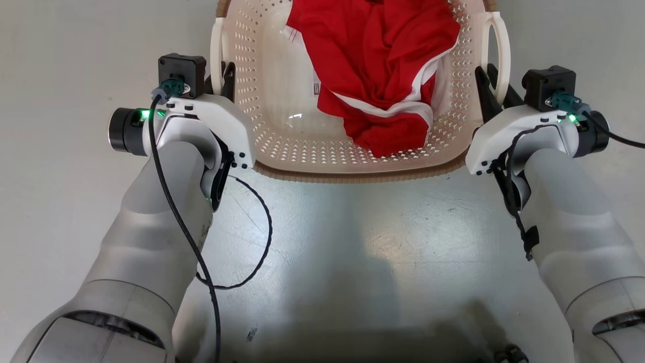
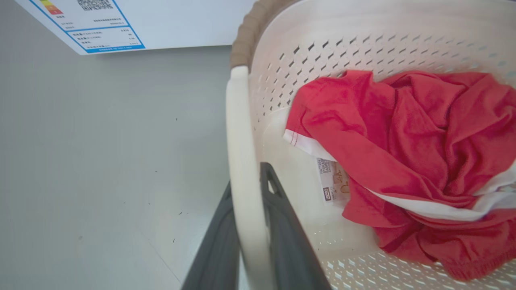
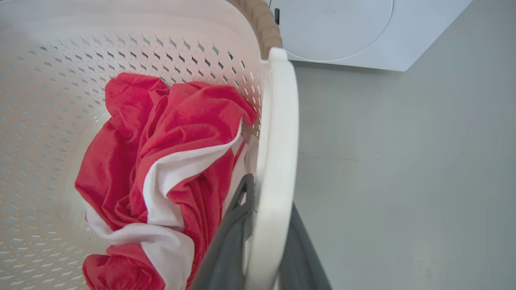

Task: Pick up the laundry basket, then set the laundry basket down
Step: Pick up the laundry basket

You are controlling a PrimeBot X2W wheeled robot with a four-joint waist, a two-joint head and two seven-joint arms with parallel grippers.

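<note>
Laundry basket (image 1: 272, 101): we judge it stiff, light.
Left gripper (image 2: 246, 181): pinching left loop handle (image 2: 241, 133).
Right gripper (image 3: 271, 195): pinching right loop handle (image 3: 279, 133).

You have a pale grey floor (image 1: 352, 242) with a dull shine, and some small dark specks and thin scratches are on it. At the far side a white appliance (image 2: 161, 24) stands on this floor, with a blue-framed label (image 2: 109, 38) on its face. The laundry basket (image 1: 363, 176) is over the far middle part of the floor; you cannot tell if its bottom touches it
</note>
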